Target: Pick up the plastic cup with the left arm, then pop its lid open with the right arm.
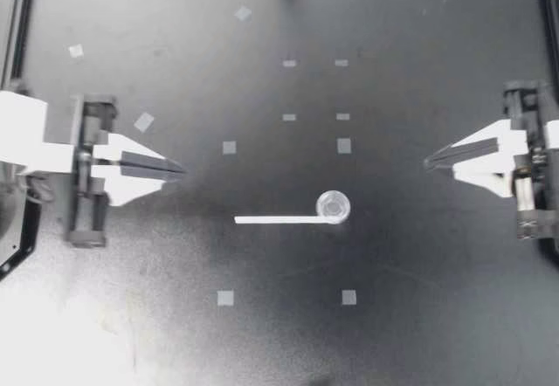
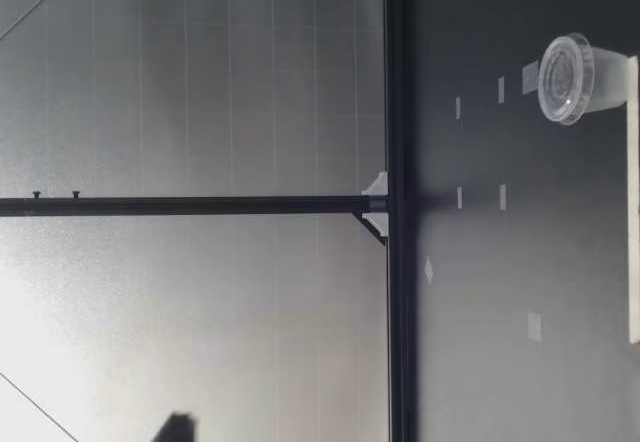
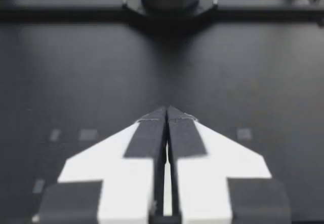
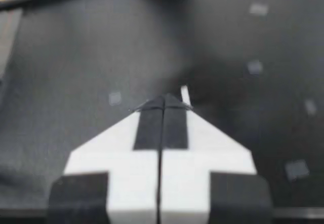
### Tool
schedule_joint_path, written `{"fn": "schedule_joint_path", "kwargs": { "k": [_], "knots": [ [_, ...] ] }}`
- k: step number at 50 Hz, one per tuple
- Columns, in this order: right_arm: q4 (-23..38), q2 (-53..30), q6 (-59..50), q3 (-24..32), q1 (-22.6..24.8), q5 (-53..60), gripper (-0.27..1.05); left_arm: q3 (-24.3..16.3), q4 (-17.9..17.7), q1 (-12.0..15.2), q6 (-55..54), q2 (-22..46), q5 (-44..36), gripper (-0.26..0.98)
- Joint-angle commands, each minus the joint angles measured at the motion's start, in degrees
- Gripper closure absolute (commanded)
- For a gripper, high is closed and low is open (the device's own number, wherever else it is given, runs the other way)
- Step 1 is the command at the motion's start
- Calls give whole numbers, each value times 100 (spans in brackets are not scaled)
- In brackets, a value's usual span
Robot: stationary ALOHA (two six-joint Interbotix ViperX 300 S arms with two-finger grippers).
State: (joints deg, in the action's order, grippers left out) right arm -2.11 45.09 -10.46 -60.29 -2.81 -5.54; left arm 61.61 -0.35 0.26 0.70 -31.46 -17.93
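Dark table [image 1: 262,342] carries tape marks [image 1: 225,298]; our left gripper [image 1: 181,169] and right gripper [image 1: 428,163] move above its sides, fingers pressed together on nothing, so we judge no grasp begun; a reach calls for opening first; between them lies the white strip [image 1: 275,220]; at its end stands the clear cup [image 1: 333,204], seemingly lidded, nearer our right gripper, well apart from both.
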Motion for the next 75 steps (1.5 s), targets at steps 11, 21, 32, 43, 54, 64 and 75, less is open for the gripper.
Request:
{"fn": "schedule_joint_path", "kwargs": {
  "k": [11,21,32,43,54,64,75],
  "knots": [
    [-26,-940,-114,229,105,-44,81,-193,-35,26,-70,747,-519,42],
    [-88,-1345,-290,132,176,396,81,-211,-53,26,-281,1248,-747,33],
    [-97,-1916,-404,141,220,598,81,-360,-62,26,-290,1881,-1037,33],
    [-88,-2443,-404,229,229,642,81,-721,-53,26,-290,2628,-1037,31],
    [-88,-3032,-396,396,246,853,81,-1063,-62,26,-290,3208,-1011,22],
    [-88,-3595,-431,501,246,1178,81,-1274,-62,18,-290,3604,-993,20],
    [-88,-3964,-422,677,246,1248,81,-1503,-53,26,-281,4008,-993,20]
  ]
}}
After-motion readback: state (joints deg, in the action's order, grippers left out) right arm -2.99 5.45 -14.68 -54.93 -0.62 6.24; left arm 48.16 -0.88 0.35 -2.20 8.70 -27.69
